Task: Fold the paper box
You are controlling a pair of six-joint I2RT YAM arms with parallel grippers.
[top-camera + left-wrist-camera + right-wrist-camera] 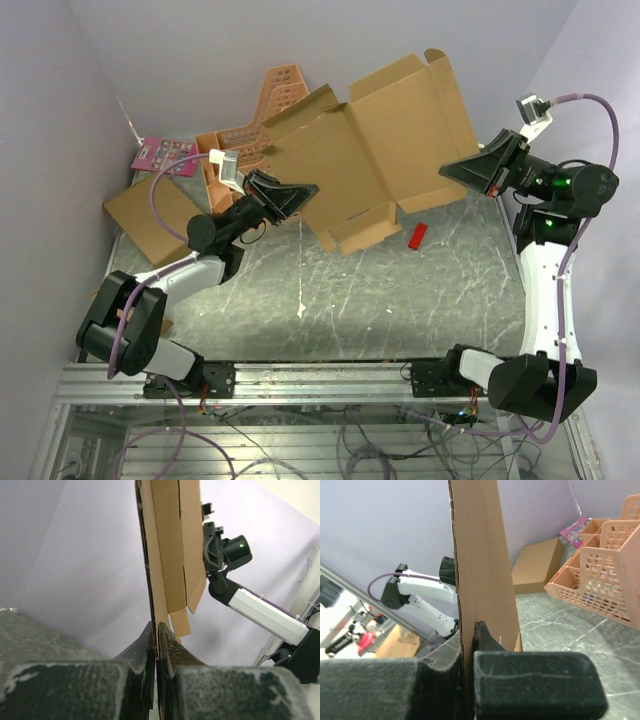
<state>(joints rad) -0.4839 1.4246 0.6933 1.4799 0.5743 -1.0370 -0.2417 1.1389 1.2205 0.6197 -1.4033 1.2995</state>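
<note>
Our left end effector (156, 630) is pinching with its two black fingers closed tight on one edge of the brown cardboard paper box (370, 150). Our right end effector (469, 630) is squeezing the other edge. We are holding the box up in the air between both arms, over the grey stone tabletop (350, 300). A small red block (418, 235) is lying on the tabletop near it.

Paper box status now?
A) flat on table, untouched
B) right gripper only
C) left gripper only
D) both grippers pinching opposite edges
D: the left gripper and the right gripper each clamp an edge of the paper box; both wrist views show cardboard pinched between the fingers.
</note>
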